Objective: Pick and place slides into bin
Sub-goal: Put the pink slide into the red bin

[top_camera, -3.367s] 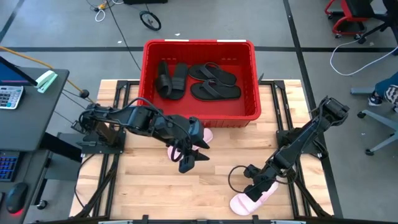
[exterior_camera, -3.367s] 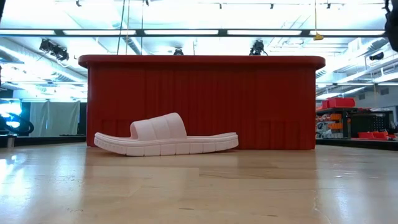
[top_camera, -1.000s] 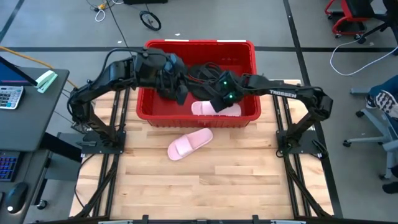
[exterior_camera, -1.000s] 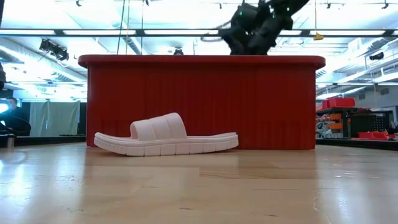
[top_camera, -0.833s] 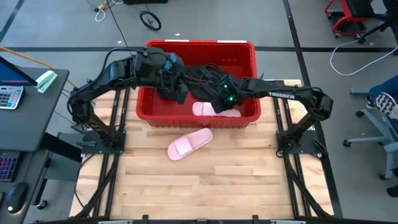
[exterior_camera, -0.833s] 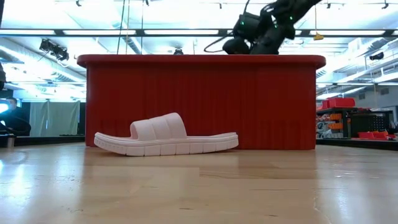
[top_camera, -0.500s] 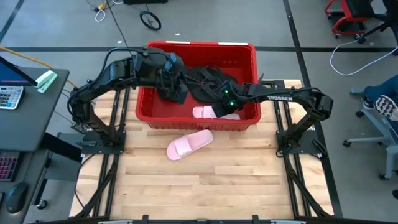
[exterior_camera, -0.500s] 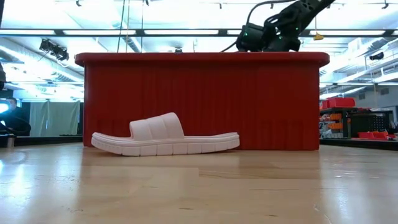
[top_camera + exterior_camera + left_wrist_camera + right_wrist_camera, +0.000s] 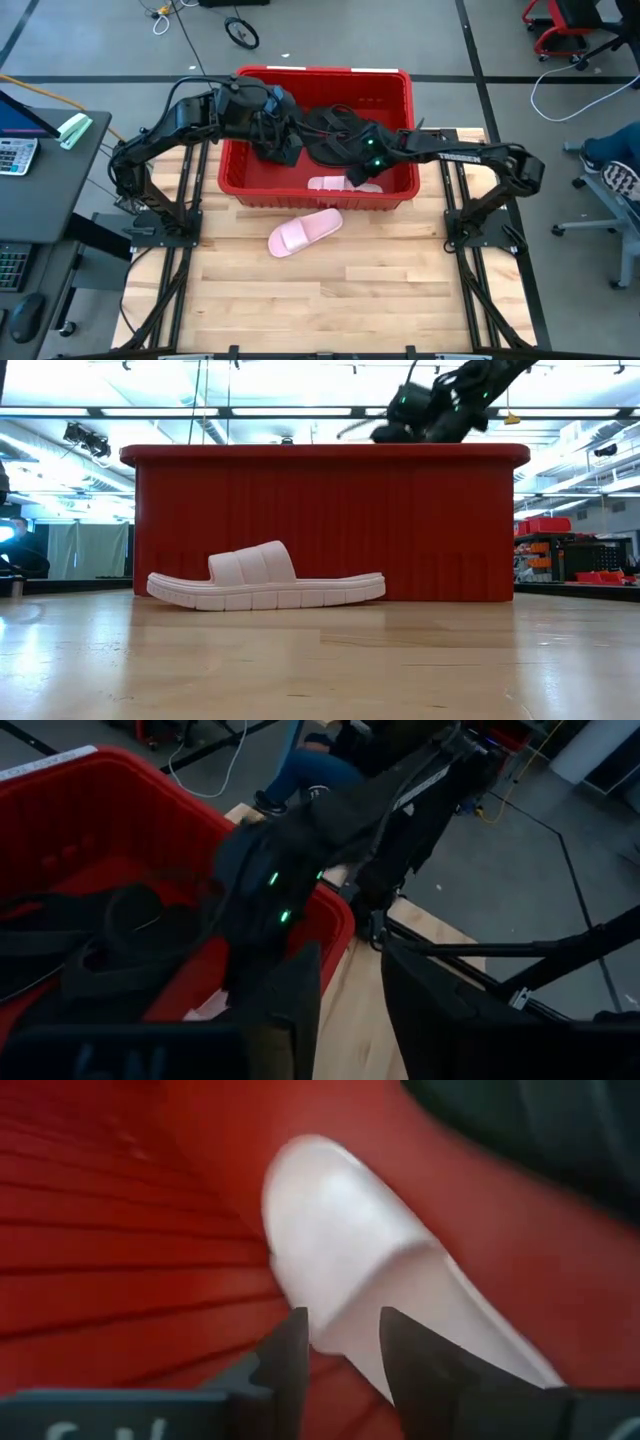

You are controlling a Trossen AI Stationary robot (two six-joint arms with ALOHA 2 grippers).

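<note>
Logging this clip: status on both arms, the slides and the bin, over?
Right end effector open over pink slide dropped in the bin. Left end effector in the bin by the black sandals. One pink slide left on the table.

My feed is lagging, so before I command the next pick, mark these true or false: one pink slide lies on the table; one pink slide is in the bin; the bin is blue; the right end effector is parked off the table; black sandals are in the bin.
1. One pink slide lies on the table: true.
2. One pink slide is in the bin: true.
3. The bin is blue: false, it is red.
4. The right end effector is parked off the table: false, it is over the bin.
5. Black sandals are in the bin: true.
</note>
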